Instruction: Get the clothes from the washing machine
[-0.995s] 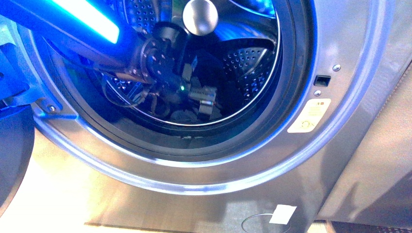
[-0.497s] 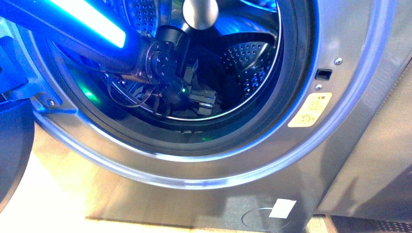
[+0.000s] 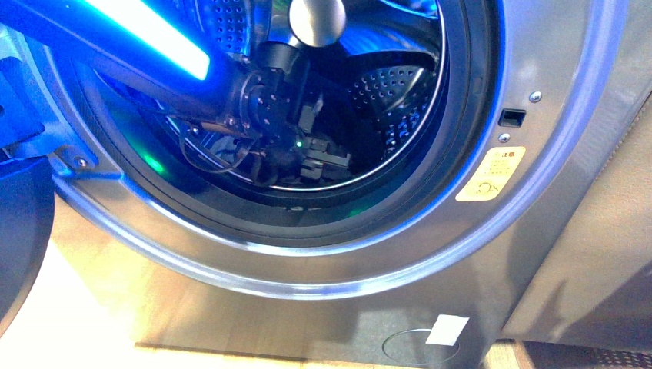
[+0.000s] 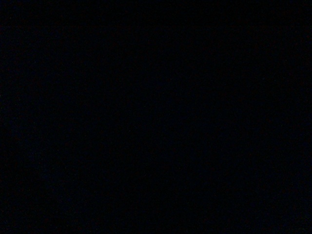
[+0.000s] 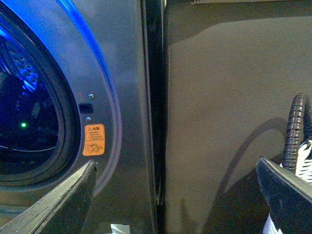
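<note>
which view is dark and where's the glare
Left wrist view: dark, nothing readable. Front view: the left arm's light strip blows out white-blue and tints the washer rim; the drum is dim. Right wrist view: dim, blue sheen on the rim, near fingers soft.

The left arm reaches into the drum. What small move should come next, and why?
Probably lower the left tool slightly toward the drum floor. It hangs low inside the washing machine, yet no garment shows clearly in it, and the left wrist view is dark, so a short, careful descent seems safest.
</note>
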You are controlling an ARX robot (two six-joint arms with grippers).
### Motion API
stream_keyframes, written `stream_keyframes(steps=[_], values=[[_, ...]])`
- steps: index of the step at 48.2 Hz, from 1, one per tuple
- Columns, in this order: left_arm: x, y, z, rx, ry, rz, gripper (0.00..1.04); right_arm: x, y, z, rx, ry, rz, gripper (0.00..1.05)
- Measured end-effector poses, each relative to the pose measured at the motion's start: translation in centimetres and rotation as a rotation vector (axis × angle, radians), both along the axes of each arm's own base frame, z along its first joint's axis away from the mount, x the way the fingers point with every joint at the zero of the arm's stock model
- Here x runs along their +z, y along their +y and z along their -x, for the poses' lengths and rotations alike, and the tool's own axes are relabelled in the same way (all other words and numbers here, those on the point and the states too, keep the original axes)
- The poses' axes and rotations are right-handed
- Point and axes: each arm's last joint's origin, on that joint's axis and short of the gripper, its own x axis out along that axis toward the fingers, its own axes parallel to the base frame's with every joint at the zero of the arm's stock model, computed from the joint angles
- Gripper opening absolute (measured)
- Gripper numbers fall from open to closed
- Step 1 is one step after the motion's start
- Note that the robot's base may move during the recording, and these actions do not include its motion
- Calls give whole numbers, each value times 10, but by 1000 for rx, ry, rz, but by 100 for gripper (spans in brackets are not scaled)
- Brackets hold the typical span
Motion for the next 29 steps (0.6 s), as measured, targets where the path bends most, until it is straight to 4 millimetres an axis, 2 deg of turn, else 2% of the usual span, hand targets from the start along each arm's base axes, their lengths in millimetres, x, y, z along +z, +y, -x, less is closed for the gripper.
stream_keyframes(steps=[3,13,23,29], values=[[7,0,5,-5,-16,7,5,0,0,0,0,0,0,97],[37,6,27,-26,-78,40,5,0,0,0,0,0,0,97],[56,17,46,-22,-120,61,5,0,0,0,0,0,0,97],[67,27,66,-24,-151,87,5,0,0,0,0,0,0,97]])
